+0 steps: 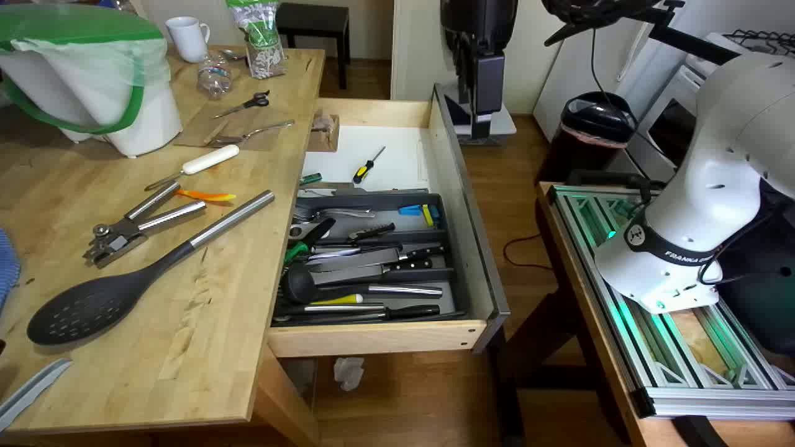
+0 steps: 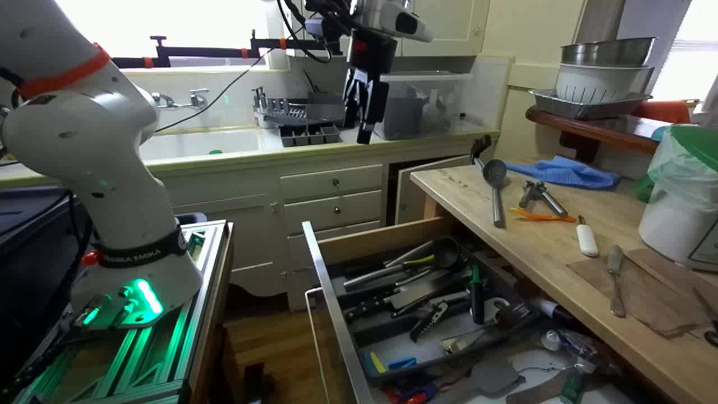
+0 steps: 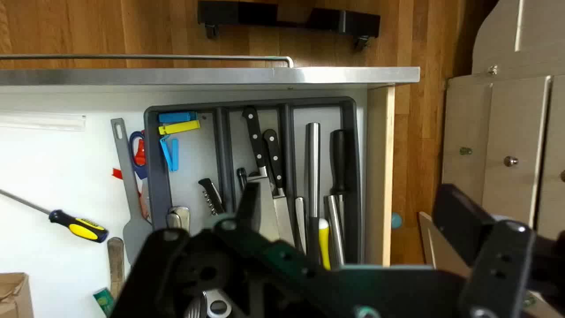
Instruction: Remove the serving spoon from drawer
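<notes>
The drawer (image 1: 379,340) is pulled out beside the wooden table; its wooden side also shows in the wrist view (image 3: 383,176). The serving spoon lies in the dark inner tray, its round dark bowl (image 1: 298,284) toward the table. Its bowl shows in the other exterior angle too (image 2: 447,252). In the wrist view its metal handle (image 3: 314,168) shows, and my gripper hides the bowl. My gripper (image 2: 359,132) is high above the drawer, pointing down. In the wrist view its fingers (image 3: 353,214) are wide apart with nothing between them. Nothing touches the spoon.
Knives (image 1: 372,257) and a yellow-handled tool (image 3: 324,243) lie close beside the spoon. A screwdriver (image 1: 369,166) lies farther back in the drawer. A slotted black spoon (image 1: 93,307), a can opener (image 1: 133,233) and a white bin (image 1: 105,93) stand or lie on the table.
</notes>
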Robot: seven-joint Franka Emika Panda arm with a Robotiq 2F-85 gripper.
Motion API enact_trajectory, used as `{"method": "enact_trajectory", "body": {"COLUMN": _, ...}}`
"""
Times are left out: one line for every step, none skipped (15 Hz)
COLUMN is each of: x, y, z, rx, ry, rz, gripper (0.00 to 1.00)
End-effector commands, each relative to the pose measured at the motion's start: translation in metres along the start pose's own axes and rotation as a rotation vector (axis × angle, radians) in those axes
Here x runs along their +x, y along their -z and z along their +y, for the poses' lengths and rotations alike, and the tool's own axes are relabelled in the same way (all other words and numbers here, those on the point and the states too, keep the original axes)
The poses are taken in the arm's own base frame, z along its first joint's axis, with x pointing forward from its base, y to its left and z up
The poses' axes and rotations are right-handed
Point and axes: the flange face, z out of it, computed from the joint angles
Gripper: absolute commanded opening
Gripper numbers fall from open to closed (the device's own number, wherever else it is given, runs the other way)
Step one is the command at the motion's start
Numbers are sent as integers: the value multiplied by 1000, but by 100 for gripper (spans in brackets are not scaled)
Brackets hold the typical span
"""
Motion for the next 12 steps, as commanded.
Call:
{"method": "enact_trajectory", "body": {"x": 0, "y": 0, "z": 0, "rx": 0, "ry": 0, "rz": -1, "gripper": 100}}
{"method": "enact_trajectory", "body": {"x": 0, "y": 0, "z": 0, "rx": 0, "ry": 0, "rz": -1, "gripper": 100}}
{"method": "enact_trajectory", "body": {"x": 0, "y": 0, "z": 0, "rx": 0, "ry": 0, "rz": -1, "gripper": 100}}
{"method": "enact_trajectory", "body": {"x": 0, "y": 0, "z": 0, "rx": 0, "ry": 0, "rz": -1, "gripper": 100}}
{"method": "enact_trajectory", "body": {"x": 0, "y": 0, "z": 0, "rx": 0, "ry": 0, "rz": -1, "gripper": 100}}
{"method": "enact_trajectory", "body": {"x": 0, "y": 0, "z": 0, "rx": 0, "ry": 0, "rz": -1, "gripper": 100}}
{"method": "enact_trajectory", "body": {"x": 0, "y": 0, "z": 0, "rx": 0, "ry": 0, "rz": -1, "gripper": 100}}
{"method": "enact_trajectory", "body": {"x": 0, "y": 0, "z": 0, "rx": 0, "ry": 0, "rz": -1, "gripper": 100}}
{"method": "enact_trajectory", "body": {"x": 0, "y": 0, "z": 0, "rx": 0, "ry": 0, "rz": -1, "gripper": 100}}
{"method": "enact_trajectory", "body": {"x": 8, "y": -11, "z": 3, "rx": 0, "ry": -12, "rz": 4, "gripper": 100}}
{"method": "enact_trajectory", "body": {"x": 14, "y": -24, "z": 2, "rx": -2, "ry": -7, "rz": 2, "gripper": 100}}
{"method": "enact_trajectory", "body": {"x": 20, "y": -41, "z": 0, "rx": 2, "ry": 7, "rz": 2, "gripper": 100}}
